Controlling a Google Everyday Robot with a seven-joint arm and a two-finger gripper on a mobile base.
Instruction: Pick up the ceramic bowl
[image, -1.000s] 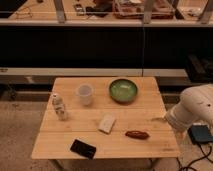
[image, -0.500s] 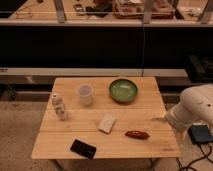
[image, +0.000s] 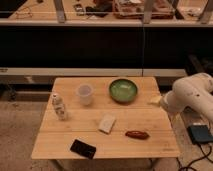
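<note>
The ceramic bowl (image: 123, 90) is round, shallow and green with a darker rim. It sits upright on the wooden table (image: 65, 140) at the back, right of centre. My white arm (image: 192, 97) reaches in from the right. My gripper (image: 155, 100) shows as a small pale tip at the table's right edge, to the right of the bowl and apart from it. Nothing is seen in the gripper.
A translucent white cup (image: 85, 94) stands left of the bowl. A small white bottle (image: 59, 106) is at the left. A white packet (image: 107, 123), a red object (image: 136, 134) and a flat black object (image: 83, 148) lie nearer the front. A blue box (image: 201, 134) is on the floor at the right.
</note>
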